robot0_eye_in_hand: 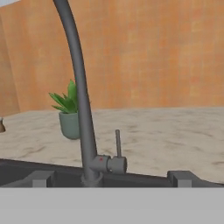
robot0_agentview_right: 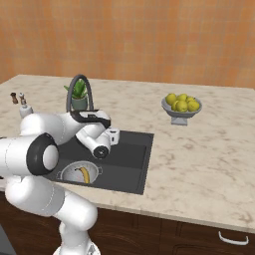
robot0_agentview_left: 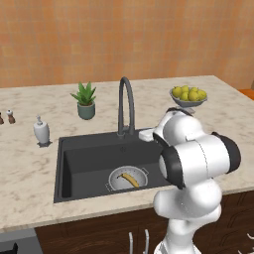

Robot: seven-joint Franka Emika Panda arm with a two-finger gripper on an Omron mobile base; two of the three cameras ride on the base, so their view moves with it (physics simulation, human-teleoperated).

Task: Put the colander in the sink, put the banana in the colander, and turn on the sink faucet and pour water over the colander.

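The round silvery-white perforated metal colander (robot0_agentview_left: 128, 179) sits in the front part of the large rectangular dark grey sink (robot0_agentview_left: 89, 158), with the small curved yellow banana (robot0_agentview_left: 131, 179) inside it. My jaws (robot0_agentview_right: 113, 136) hang over the sink facing the tall dark grey gooseneck faucet (robot0_eye_in_hand: 81, 100); whether they are released or clenched I cannot tell.

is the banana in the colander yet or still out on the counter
In. The banana lies inside the colander, which sits on the floor of the sink.
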